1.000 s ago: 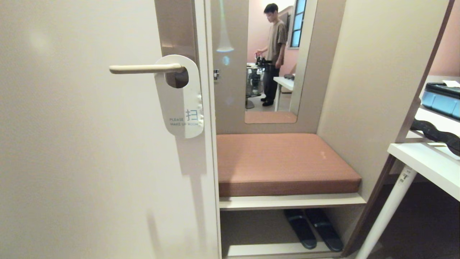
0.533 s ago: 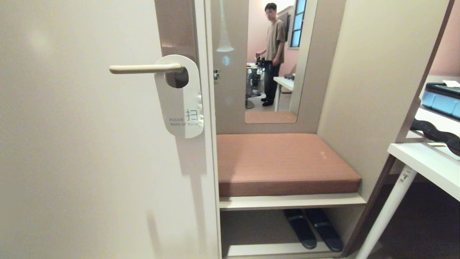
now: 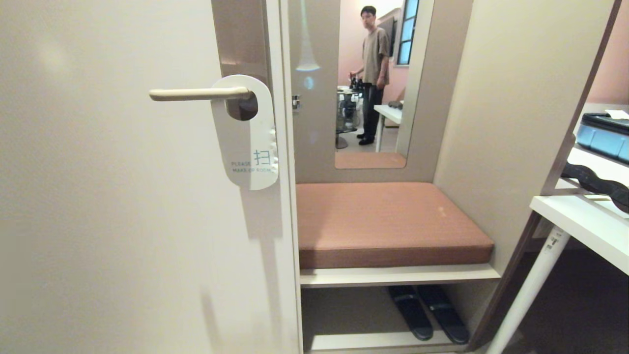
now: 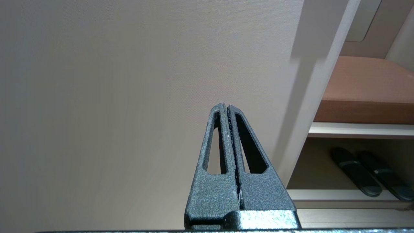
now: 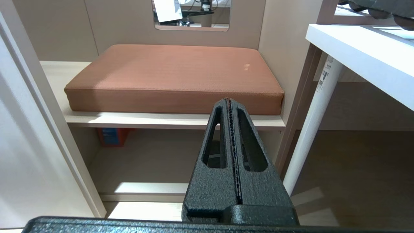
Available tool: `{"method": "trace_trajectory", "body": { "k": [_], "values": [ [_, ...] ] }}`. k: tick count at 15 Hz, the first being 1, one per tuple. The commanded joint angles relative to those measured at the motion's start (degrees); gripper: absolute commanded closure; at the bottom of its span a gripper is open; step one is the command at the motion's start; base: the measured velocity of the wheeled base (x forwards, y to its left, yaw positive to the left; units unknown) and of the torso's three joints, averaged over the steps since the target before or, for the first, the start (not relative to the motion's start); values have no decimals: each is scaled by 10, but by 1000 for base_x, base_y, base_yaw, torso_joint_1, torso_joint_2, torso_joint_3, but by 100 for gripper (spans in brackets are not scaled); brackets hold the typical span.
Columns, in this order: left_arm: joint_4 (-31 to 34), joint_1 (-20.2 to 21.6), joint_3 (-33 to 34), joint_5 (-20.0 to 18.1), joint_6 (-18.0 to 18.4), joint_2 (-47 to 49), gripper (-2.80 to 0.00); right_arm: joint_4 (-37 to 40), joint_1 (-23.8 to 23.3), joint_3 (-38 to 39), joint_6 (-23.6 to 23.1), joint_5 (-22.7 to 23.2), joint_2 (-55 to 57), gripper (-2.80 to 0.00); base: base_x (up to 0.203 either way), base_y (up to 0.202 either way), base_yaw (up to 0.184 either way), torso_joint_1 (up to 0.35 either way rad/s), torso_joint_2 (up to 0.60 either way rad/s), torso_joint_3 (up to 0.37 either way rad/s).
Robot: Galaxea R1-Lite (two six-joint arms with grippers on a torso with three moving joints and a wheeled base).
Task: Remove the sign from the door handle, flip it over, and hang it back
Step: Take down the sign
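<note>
While both arms sit parked below the head view, the left gripper point(image 4: 228, 106) has its jaws pressed together on nothing, pointing at the bare door face point(image 4: 129, 81); the right gripper point(image 5: 229, 101) is likewise clenched and empty, aimed toward the brown cushion point(image 5: 174, 71) on the bench.

Step in hand, as judged: none begun, pre-approach. The sign point(image 3: 250, 142) hangs by its round hole on the door handle point(image 3: 196, 93), white face out, lettering "MAKE UP ROOM" readable, lower end lying against the door edge.

Next move calls for raising one arm to the sign, parting the jaws, pinching its lower part, then sliding it outward along the lever to clear the free end.

Against the earlier frames: sign, handle and camera unchanged. Only the person point(image 3: 373, 73) in the mirror has straightened and turned slightly.
</note>
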Motion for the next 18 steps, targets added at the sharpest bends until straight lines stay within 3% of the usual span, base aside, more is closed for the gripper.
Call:
{"method": "trace_trajectory", "body": {
  "k": [1, 10, 18],
  "values": [
    [-1, 0, 0, 0, 0, 0, 0, 0, 0, 0, 0, 0, 0, 0, 0, 0, 0, 0, 0, 0],
    [-1, 0, 0, 0, 1, 0, 0, 0, 0, 0, 0, 0, 0, 0, 0, 16, -1, -1, 0, 0],
    [-1, 0, 0, 0, 0, 0, 0, 0, 0, 0, 0, 0, 0, 0, 0, 188, 0, 2, 3, 2]
  ]
}}
